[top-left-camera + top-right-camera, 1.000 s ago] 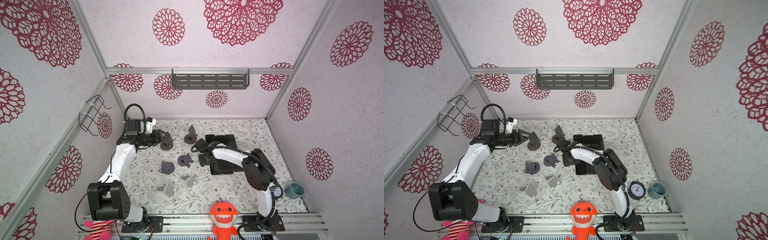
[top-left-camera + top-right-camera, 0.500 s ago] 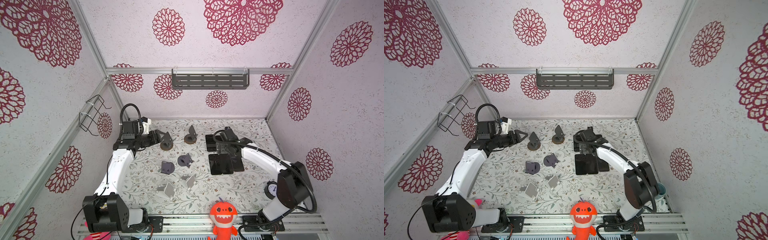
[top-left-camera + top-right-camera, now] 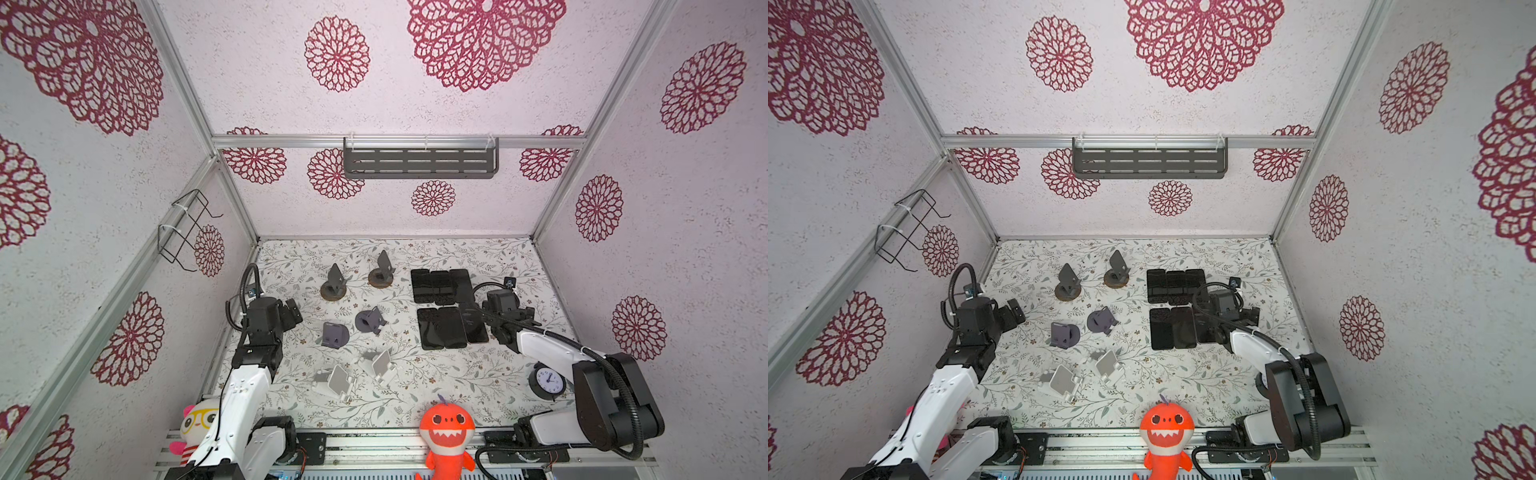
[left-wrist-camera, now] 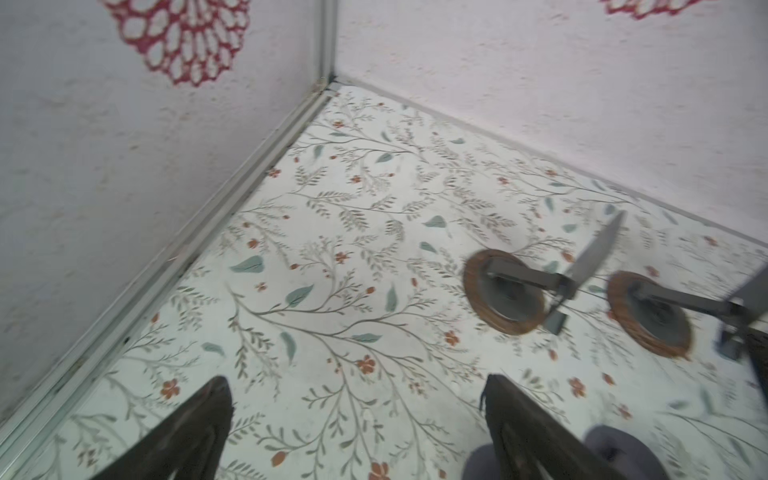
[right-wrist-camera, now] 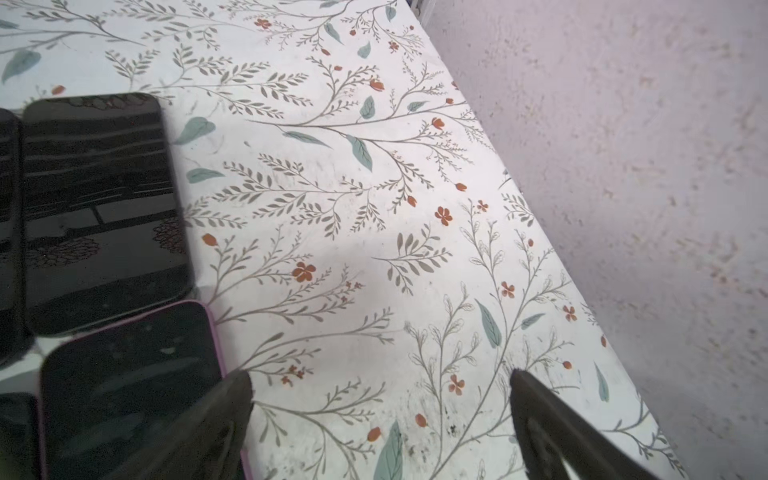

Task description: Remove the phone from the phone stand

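Left tool [image 4: 355, 382]: two dark tapered fingers, spread wide with nothing between them, hovering over the bench [image 3: 457, 374] near its left wall.
Right tool [image 5: 379, 376]: you have it just as wide apart and empty. One finger is near the corner of a pink-edged phone [image 5: 129, 386].
Bench: flat, matte white, printed with grey sprigs, teal leaves and small orange flowers.
Phones [image 3: 442, 328]: six glossy black slabs with rounded corners. They lie flat in two rows of three on the right half of your bench, packed close together and well apart from every stand.
Round-base stands [image 3: 333, 286]: two, the second at [image 3: 381, 274]. Each has a grey metal arm and a pointed plate on a disc with a brown wood-like rim, and both stand upright towards the back.
Pale stands [image 3: 338, 382]: two, light grey, with tilted rectangular plates, nearest the front.
Dark stands [image 3: 334, 334]: two, matte grey-purple, rounded, at mid-bench.
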